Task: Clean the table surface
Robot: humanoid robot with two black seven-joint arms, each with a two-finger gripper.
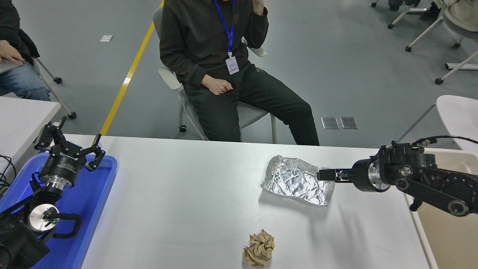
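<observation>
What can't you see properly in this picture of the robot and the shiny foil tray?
All in the head view:
- Right gripper: seen edge-on at the foil tray rim, so open, shut or gripping cannot be told.
- Paper ball: its underside is cut off by the bottom edge.
- Seated person: head cut off by the top edge; badge print too small.
- Blue tray: partly hidden by the parked left gripper and arm.
</observation>
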